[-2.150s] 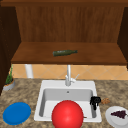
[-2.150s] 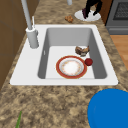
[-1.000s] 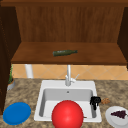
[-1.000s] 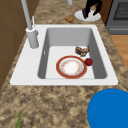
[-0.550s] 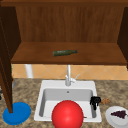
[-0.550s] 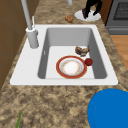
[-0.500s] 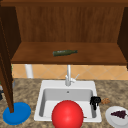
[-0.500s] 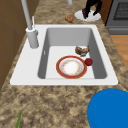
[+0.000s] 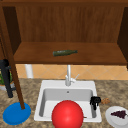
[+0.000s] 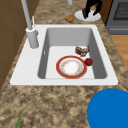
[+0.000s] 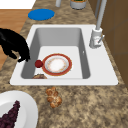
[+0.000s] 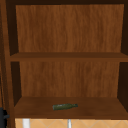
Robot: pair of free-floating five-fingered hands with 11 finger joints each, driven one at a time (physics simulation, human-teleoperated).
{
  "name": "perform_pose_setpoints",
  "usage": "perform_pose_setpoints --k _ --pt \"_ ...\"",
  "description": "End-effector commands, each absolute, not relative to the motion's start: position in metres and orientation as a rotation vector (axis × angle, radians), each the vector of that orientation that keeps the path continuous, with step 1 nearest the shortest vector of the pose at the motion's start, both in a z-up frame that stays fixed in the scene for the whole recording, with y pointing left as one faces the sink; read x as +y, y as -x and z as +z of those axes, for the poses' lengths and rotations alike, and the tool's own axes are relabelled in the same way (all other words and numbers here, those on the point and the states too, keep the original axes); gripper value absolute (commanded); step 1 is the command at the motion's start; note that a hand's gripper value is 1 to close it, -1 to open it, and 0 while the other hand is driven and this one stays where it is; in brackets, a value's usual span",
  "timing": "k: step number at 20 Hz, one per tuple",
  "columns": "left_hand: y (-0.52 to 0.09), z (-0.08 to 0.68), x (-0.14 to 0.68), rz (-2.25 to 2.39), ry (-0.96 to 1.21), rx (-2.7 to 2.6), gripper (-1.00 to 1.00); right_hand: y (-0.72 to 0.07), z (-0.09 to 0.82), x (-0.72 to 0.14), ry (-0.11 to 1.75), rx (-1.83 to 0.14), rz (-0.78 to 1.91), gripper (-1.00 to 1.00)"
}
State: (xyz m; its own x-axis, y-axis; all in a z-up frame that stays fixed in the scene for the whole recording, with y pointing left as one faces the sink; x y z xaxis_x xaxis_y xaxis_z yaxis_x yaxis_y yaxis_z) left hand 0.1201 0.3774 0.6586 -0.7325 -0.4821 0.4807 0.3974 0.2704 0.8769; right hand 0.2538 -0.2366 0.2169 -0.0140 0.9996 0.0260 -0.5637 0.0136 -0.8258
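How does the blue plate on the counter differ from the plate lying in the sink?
The blue plate is plain solid blue; the sink plate has a red rim and a white middle. The blue plate lies on the counter left of the sink, while the sink plate lies in the basin, with a small red ball touching its rim. The blue plate looks larger. Both are round and lie flat.

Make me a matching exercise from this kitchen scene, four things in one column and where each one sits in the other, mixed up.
Things:
1. bottle
2. red-rimmed plate
3. grapes
4. right robot hand

Places:
A. at the sink's right rim
B. lying on the lower shelf
C. on the sink floor
D. on the white plate

Pairs: 1-B, 2-C, 3-D, 4-A
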Motion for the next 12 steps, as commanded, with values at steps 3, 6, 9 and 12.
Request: perform_pose_setpoints --k 3,6,9,12 --pt "-0.119 0.673 0.341 -1.585 -0.122 -1.787 -1.00 -0.254 0.217 -0.237 0.734 -0.782 1.435 0.00" --pt "-0.123 0.677 0.328 -1.580 -0.141 -1.747 -1.00 -0.254 0.217 -0.237 0.734 -0.782 1.435 0.00" --pt "-0.125 0.682 0.314 -1.570 -0.171 -1.717 -1.00 -0.254 0.217 -0.237 0.734 -0.782 1.435 0.00" --pt "-0.127 0.687 0.300 -1.563 -0.200 -1.687 -1.00 -0.254 0.217 -0.237 0.734 -0.782 1.435 0.00"
